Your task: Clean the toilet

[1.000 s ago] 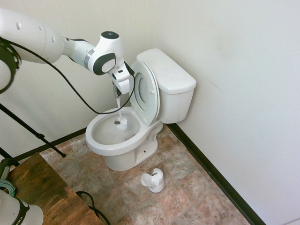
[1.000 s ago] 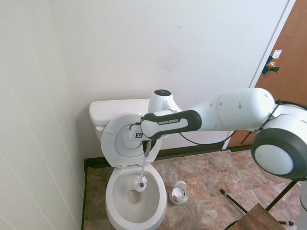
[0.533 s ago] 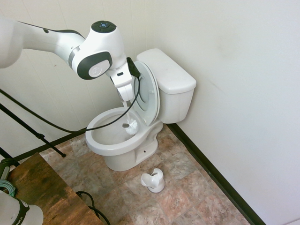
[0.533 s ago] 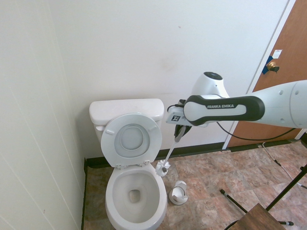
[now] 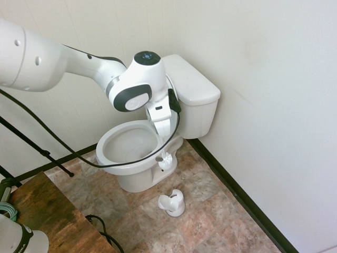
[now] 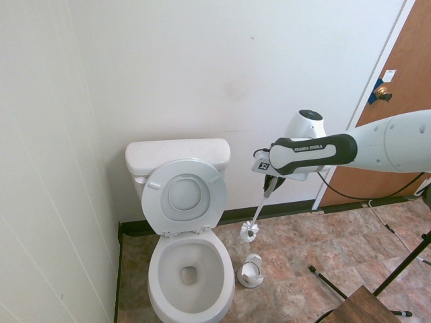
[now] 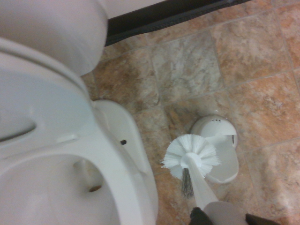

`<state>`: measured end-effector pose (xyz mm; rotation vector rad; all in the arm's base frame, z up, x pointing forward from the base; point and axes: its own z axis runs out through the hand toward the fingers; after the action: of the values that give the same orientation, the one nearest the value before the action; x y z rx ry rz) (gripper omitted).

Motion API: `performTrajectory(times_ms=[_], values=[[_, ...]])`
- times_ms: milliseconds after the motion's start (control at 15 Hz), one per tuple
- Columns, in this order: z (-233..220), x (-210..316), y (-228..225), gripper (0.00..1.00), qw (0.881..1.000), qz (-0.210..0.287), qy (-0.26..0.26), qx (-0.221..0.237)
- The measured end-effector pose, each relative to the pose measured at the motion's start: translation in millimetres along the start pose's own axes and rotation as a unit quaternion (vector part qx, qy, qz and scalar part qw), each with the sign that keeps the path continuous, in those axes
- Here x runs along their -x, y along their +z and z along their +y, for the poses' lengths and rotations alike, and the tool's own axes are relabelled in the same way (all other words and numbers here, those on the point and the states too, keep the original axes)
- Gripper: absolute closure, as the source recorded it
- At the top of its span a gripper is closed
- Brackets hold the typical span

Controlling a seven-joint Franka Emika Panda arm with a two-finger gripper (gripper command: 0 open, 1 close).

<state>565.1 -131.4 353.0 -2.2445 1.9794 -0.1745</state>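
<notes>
From where I stand the arm's white wrist housing hides the gripper (image 6: 271, 183) in the first exterior view, and in the wrist view only a dark sliver shows along the lower edge; the side view shows the fingers clamped on the handle of the toilet brush (image 6: 250, 232). The toilet (image 6: 190, 266) sits against the back wall, lid and seat raised against the tank, bowl open; the arm covers part of the raised lid in the first exterior view, and the wrist view cuts the bowl off. A small white brush holder (image 6: 252, 271) stands on the tiled floor (image 6: 303, 249) just beside the toilet's base, and the brush head hangs in the air above it, tilted, clear of the rim. A brown door (image 6: 397, 94) shows behind the arm and a wooden table (image 5: 47, 211) corner is cut off nearby. A second ago the brush head was down inside the bowl; it has since swung out sideways past the rim.
</notes>
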Motion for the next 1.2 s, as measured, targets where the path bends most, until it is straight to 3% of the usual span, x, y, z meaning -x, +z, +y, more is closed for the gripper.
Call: performTrajectory(times_ms=[267,1200], values=[[4,-40,44,1.0,0.999,0.004,0.028,0.03],[3,-65,203,1.0,0.994,-0.034,0.037,0.095]])
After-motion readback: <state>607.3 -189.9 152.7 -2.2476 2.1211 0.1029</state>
